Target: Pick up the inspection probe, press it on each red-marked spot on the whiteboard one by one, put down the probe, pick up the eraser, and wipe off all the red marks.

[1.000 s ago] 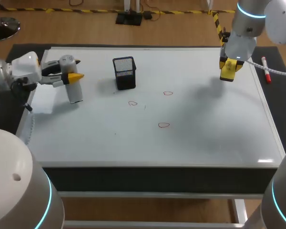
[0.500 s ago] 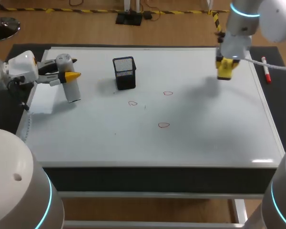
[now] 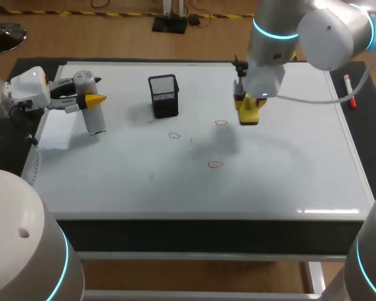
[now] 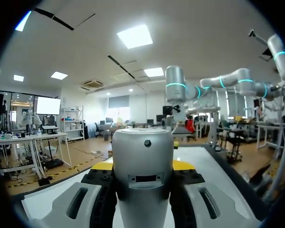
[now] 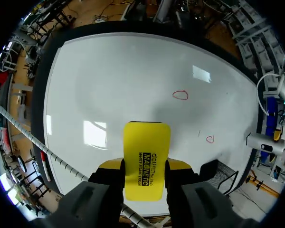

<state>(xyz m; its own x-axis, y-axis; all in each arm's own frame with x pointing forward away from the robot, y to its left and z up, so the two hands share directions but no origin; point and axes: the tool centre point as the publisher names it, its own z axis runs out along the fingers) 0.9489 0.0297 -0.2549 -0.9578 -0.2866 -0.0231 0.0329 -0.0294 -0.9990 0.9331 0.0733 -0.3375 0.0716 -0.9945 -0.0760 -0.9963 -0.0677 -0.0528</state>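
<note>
Right gripper (image 3: 247, 105): jaws clamped on the yellow eraser (image 3: 249, 111), held over the whiteboard (image 3: 288, 182) to the right of the mesh holder (image 3: 163, 95). The eraser's long axis runs out ahead of the fingers. The nearest red mark (image 3: 220, 123) lies just beside it, on the holder side, so this arm is the nearer.

Left gripper (image 3: 81, 100): well left of the holder, clamped on the roughly upright probe (image 3: 94, 116).

Since a second ago, the right arm has crossed from the board's far right toward the holder.
</note>
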